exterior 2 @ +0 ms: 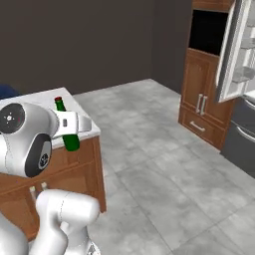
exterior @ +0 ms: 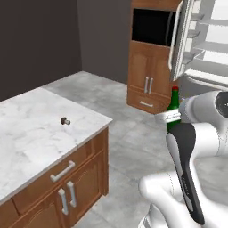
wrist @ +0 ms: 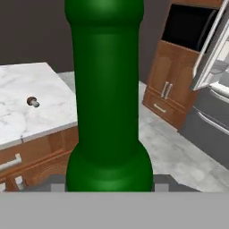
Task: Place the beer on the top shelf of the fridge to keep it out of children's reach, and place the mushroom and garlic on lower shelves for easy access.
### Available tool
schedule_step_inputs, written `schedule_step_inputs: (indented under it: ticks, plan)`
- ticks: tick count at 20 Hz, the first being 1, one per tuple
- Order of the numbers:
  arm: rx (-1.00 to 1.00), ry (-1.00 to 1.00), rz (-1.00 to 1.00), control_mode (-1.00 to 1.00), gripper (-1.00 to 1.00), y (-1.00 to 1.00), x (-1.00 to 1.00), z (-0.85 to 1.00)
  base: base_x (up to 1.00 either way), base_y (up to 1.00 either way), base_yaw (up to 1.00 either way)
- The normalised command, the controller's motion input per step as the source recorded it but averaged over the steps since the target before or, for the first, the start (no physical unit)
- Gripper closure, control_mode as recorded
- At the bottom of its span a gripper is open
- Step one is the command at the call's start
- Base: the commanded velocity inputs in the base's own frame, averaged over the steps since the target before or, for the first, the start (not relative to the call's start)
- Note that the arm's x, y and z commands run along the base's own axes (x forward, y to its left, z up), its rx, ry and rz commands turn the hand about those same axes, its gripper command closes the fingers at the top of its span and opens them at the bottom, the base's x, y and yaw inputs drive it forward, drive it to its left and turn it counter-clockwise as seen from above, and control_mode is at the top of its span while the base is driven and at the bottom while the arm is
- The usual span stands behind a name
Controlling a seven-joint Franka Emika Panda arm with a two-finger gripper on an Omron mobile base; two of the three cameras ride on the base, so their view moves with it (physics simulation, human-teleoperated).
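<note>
My gripper (exterior: 171, 116) is shut on the beer (exterior: 174, 100), a dark green bottle with a red cap, and holds it upright in the air over the floor. In the right base view the gripper (exterior 2: 69, 124) clasps the beer (exterior 2: 72, 142) around its middle. The bottle's body (wrist: 107, 89) rises close in front of the hand camera. The mushroom (exterior: 65, 120) lies on the marble island counter (exterior: 26, 133), also seen as the mushroom (wrist: 32, 102) to the bottle's left. The fridge (exterior: 209, 44) stands open ahead on the right, its white shelves showing. The garlic is out of view.
The fridge door (exterior: 181, 40) swings out toward the black oven (exterior: 153, 26) in wood cabinets. Grey tiled floor (exterior: 133, 133) lies between the island and the fridge. Below the open compartment are the fridge's grey drawers (exterior 2: 244, 134).
</note>
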Motion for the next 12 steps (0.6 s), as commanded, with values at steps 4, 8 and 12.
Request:
schedule_step_inputs:
  ticks: [4,8,12]
  plan:
    - [0.0,0.0,0.0,1.0,1.0,0.0,0.0,0.0,0.04,-0.13,-0.64]
    - [0.0,0.0,0.0,1.0,1.0,0.0,0.0,0.0,0.31,0.0,-0.56]
    - [0.0,0.0,0.0,1.0,1.0,0.0,0.0,0.0,0.45,0.0,-0.49]
